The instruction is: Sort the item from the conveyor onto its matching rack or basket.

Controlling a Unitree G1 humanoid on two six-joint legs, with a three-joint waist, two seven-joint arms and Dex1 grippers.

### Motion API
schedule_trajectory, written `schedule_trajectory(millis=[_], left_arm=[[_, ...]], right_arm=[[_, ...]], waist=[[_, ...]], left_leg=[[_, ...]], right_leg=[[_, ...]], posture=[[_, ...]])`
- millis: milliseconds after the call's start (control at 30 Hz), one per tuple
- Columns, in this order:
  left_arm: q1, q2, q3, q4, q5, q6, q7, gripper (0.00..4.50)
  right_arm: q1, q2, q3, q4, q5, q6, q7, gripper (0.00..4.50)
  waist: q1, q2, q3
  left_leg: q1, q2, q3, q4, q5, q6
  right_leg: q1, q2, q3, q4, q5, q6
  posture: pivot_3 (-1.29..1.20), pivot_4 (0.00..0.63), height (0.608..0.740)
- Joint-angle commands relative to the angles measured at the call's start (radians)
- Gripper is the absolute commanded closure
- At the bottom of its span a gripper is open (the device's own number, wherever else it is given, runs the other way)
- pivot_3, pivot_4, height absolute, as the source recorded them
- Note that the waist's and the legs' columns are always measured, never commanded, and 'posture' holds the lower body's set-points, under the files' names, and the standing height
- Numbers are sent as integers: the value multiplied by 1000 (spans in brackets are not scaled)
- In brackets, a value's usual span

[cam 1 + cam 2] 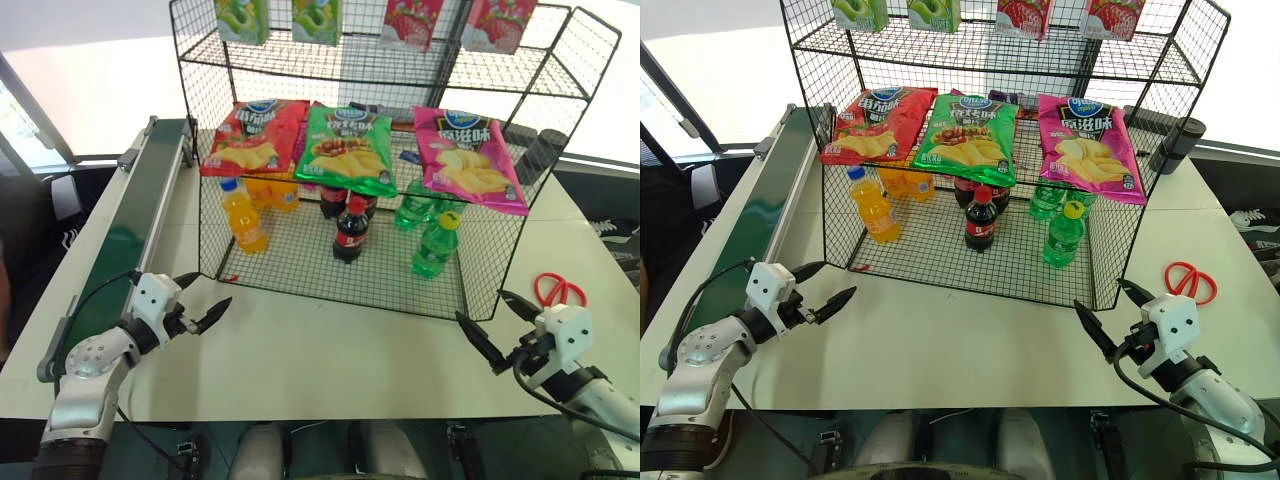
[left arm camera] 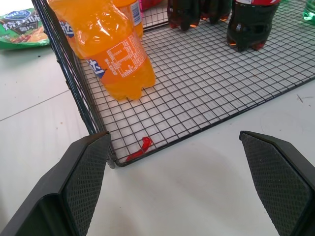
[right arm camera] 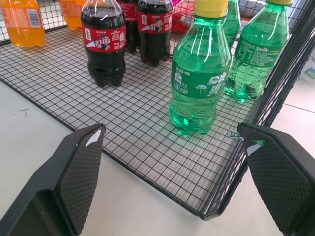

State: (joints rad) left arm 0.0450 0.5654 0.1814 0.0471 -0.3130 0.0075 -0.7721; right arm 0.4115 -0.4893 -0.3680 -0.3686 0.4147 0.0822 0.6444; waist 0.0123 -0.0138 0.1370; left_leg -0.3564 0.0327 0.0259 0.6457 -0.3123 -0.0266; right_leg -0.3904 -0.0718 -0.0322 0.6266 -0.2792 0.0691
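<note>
A clear-green soda bottle (image 1: 436, 246) with a yellow cap stands upright on the wire floor of the black rack's bottom tier (image 1: 300, 262), front right, and appears as the nearest green bottle (image 3: 199, 73) in the right wrist view. More green bottles (image 1: 414, 205) stand behind it. My right gripper (image 1: 479, 303) is open and empty over the table, just outside the rack's front right corner. My left gripper (image 1: 215, 286) is open and empty by the front left corner. The dark-green conveyor (image 1: 140, 210) runs along the table's left side, with nothing on its belt.
Orange drink bottles (image 1: 243, 215) and cola bottles (image 1: 348, 230) share the bottom tier. Three chip bags (image 1: 347, 146) lie on the slanted middle shelf. Red scissors (image 1: 558, 290) lie on the table at the right, and a black cylinder (image 1: 541, 154) stands behind.
</note>
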Motion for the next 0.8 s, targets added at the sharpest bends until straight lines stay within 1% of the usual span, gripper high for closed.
schedule_trajectory(millis=[33, 800], left_arm=[[-8, 4, 21, -11, 1, -29, 4, 0], [-11, -4, 19, 2, 19, -45, 27, 0]], right_arm=[[-4, 2, -20, -11, 9, -19, 1, 42], [-20, 8, 0, 6, -3, -33, -2, 42]], waist=[[0, 0, 0], [0, 0, 0]], left_leg=[[0, 0, 0, 0, 0, 0], [-1, 0, 0, -1, 0, 0]], right_leg=[[0, 0, 0, 0, 0, 0], [-1, -1, 0, -1, -1, -1]], posture=[[0, 150, 740], [0, 150, 740]])
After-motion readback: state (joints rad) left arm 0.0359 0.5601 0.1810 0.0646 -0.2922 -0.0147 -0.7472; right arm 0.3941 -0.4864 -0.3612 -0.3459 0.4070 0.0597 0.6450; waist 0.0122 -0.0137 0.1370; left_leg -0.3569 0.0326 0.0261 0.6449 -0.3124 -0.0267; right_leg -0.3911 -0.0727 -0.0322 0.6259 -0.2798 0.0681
